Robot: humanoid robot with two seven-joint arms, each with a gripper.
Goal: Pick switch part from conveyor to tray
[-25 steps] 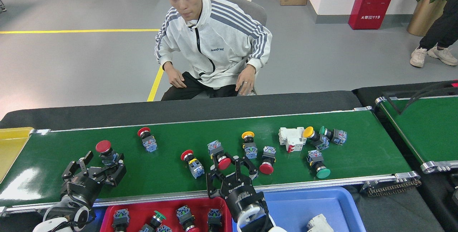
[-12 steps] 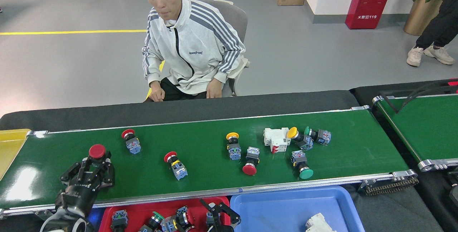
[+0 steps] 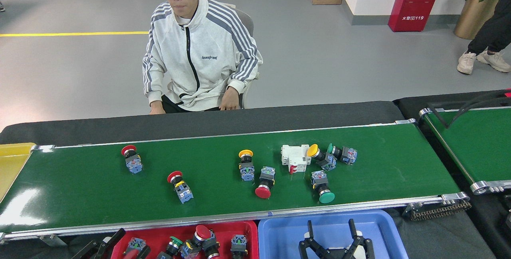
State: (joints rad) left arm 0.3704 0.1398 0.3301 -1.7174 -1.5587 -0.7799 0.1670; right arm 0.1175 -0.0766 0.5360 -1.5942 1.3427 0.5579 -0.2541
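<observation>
From my head view, the long glossy dark-green conveyor belt (image 3: 223, 187) with silver rails crosses mid-frame, strewn with mushroom-capped push-button switch parts (image 3: 179, 185). At bottom centre, more lie in the shiny red plastic tray (image 3: 243, 229). My right gripper (image 3: 333, 233) spreads wide and empty over the smooth blue plastic tray (image 3: 275, 231). My left gripper (image 3: 103, 247), bottom left, is cropped; I cannot tell its jaws.
</observation>
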